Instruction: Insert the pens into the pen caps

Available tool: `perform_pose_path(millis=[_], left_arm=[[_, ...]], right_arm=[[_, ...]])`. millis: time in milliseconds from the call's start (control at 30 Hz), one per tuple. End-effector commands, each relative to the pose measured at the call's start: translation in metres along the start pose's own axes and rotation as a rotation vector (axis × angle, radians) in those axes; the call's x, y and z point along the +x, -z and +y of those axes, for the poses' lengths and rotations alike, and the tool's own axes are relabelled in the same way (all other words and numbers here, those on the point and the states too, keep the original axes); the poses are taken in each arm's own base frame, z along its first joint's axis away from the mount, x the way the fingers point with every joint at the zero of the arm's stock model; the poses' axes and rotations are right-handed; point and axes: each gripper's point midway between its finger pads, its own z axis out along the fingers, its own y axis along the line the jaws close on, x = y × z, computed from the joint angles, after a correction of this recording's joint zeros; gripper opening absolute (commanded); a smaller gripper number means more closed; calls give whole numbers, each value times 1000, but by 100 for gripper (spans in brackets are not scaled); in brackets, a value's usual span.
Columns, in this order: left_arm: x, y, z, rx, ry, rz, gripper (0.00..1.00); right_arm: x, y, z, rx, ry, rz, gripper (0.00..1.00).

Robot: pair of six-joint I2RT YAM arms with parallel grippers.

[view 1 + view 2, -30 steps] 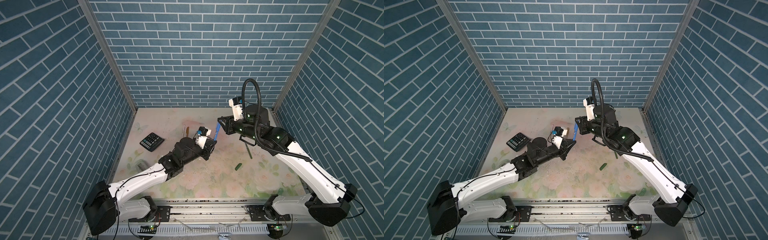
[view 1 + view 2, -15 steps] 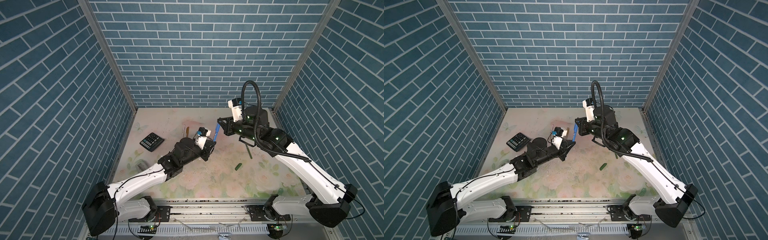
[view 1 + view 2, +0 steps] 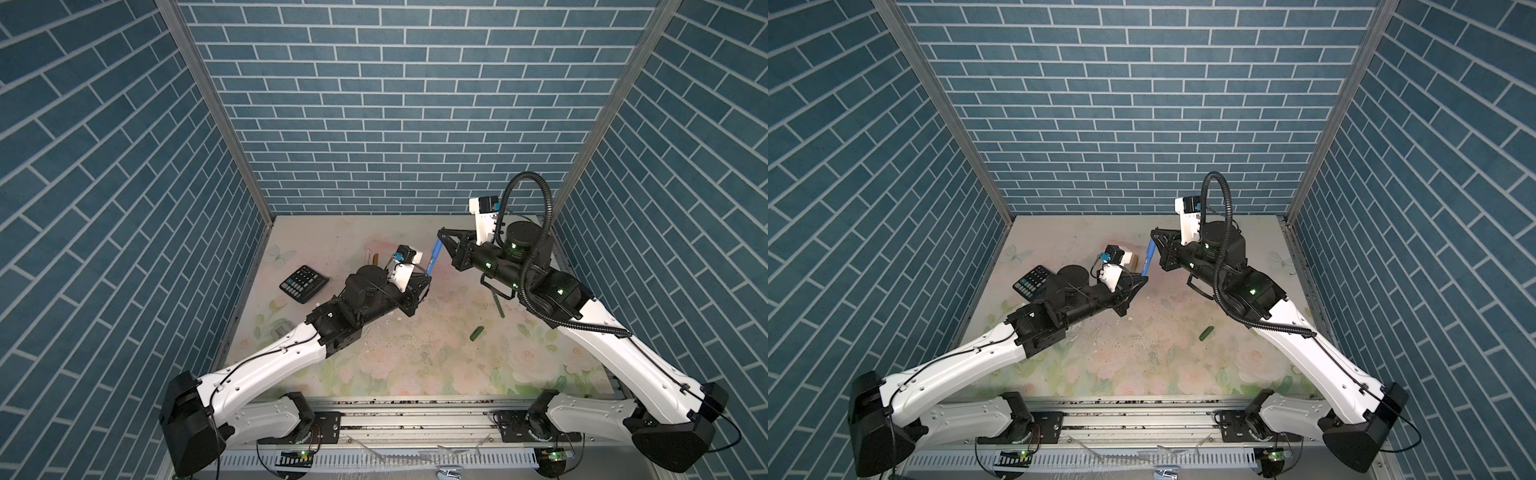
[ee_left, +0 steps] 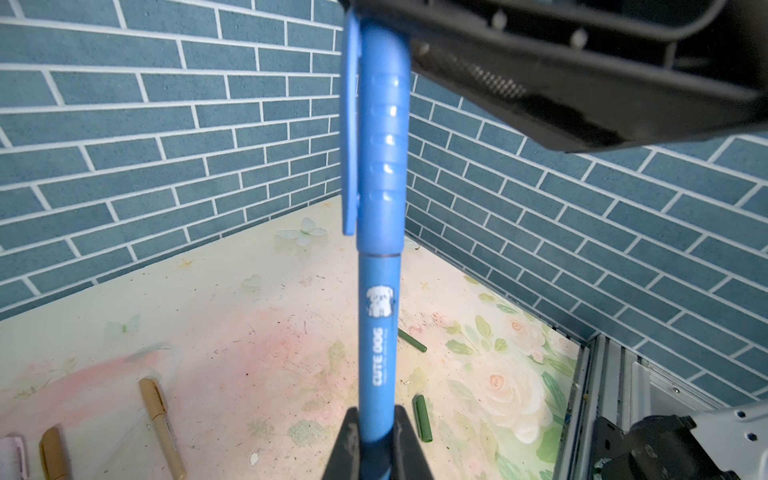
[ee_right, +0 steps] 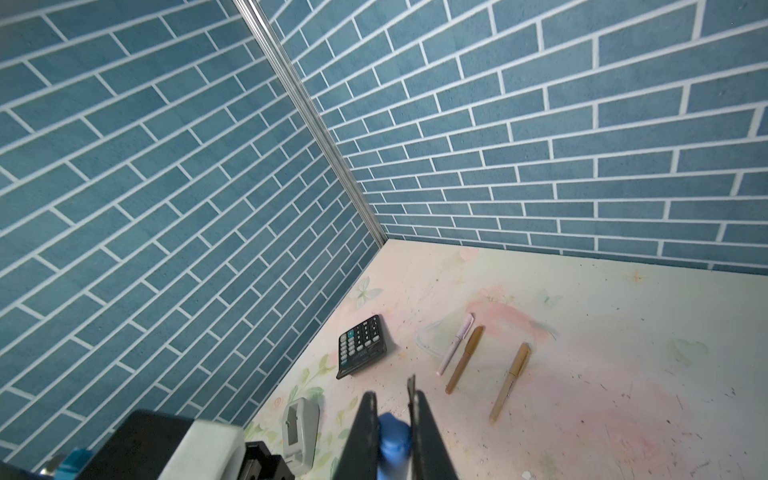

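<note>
Above mid-table, the left gripper (image 4: 376, 412) clamps the blue pen (image 4: 379, 332) low; farther right, the right gripper (image 5: 392, 409) pinches the blue cap (image 4: 380, 145) seated on it.

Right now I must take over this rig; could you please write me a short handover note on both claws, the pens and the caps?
Left claw: shut on the blue pen, at the end away from its cap.
Right claw: shut on the blue cap, which looks seated on that pen; both hold it above the table.
Done: pink pen, gold pen and second gold pen lie near the calculator, looking capped.
Left: put the blue pen down, then join the green pen and green cap, lying apart on the table.
</note>
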Motion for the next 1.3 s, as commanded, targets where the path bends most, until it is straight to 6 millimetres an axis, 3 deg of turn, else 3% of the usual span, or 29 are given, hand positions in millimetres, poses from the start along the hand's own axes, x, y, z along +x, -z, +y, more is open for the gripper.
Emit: perform_pose_path(millis=[0, 300, 667, 767, 900, 1100, 1200, 1267], left_arm=[[-131, 43, -13, 3, -35, -401, 0], [-169, 51, -17, -4, -49, -476, 0], [-193, 48, -18, 11, -49, -529, 0], [-180, 41, -16, 10, -63, -484, 0], [-141, 26, -15, 37, -67, -372, 0], [-65, 7, -11, 73, -59, -201, 0], [-46, 4, -9, 84, -53, -165, 0], [-40, 5, -9, 84, -54, -158, 0]], right_arm=[[97, -6, -23, 42, -37, 314, 7], [125, -4, -30, 42, -67, 349, 7], [148, -6, -32, 37, -116, 368, 7], [141, -2, -32, 44, -109, 348, 10], [121, 4, -27, 47, -81, 304, 17], [61, 16, -4, 6, -19, 180, 31], [32, 25, 5, -5, 2, 104, 36], [24, 30, 9, -12, 9, 84, 36]])
